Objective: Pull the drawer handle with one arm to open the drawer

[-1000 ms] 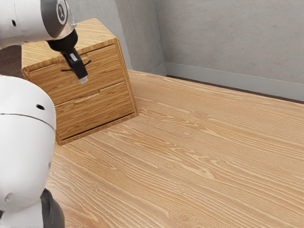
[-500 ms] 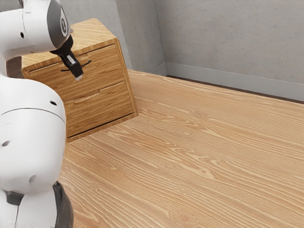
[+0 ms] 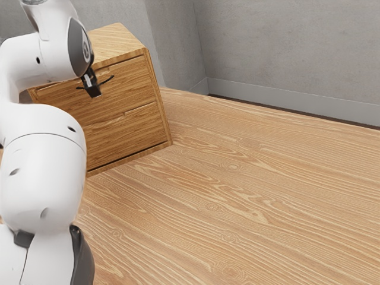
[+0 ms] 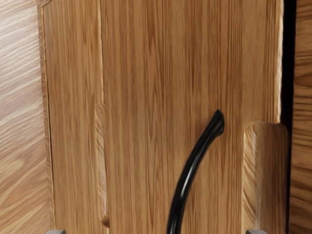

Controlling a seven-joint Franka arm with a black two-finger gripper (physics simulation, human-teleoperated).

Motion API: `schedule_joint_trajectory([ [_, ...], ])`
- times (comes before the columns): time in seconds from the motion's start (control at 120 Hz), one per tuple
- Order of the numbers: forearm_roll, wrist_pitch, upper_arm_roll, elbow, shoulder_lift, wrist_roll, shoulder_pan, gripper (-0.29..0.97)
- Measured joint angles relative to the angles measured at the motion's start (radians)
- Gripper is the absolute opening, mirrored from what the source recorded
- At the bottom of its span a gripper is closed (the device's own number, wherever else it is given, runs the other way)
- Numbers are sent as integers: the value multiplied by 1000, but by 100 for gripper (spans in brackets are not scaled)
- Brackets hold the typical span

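Hand of the arm was right at the front of the top drawer, high on the exterior view's left. In the wrist view its two grey fingertips stood well apart, one on each side of the black curved handle. Neither of them touched the handle, so the hand was spread and held nothing. The handle ran between the fingertips and bent away from the hand until it met the wood of the drawer front.

I judged that the step in hand was the last part of the approach, with the hand lined up around the handle and the grasp not yet made. The top drawer looked shut, because its front lay level with the frame of the cabinet, so the pulling was not yet begun. The next move called for pressing the fingers together on the handle from both sides. After that it called for a straight pull away from the cabinet, along the line in which the drawer slides. A pull at an angle could let the smooth curved bar slip out of the fingers, or could drag the whole cabinet.

Below the top drawer was the lower drawer, which also looked shut and had only a wooden grip. The cabinet stood on the wooden surface, turned a little toward the exterior view's right. Behind it rose the grey wall.
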Motion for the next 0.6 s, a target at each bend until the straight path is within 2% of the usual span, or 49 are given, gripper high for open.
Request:
schedule_joint_trajectory([
  [0.192, -2, 38, -64, 14, 15, 76, 40, 42],
  [0.6, 5, 31, -63, 13, 15, 144, 35, 40],
])
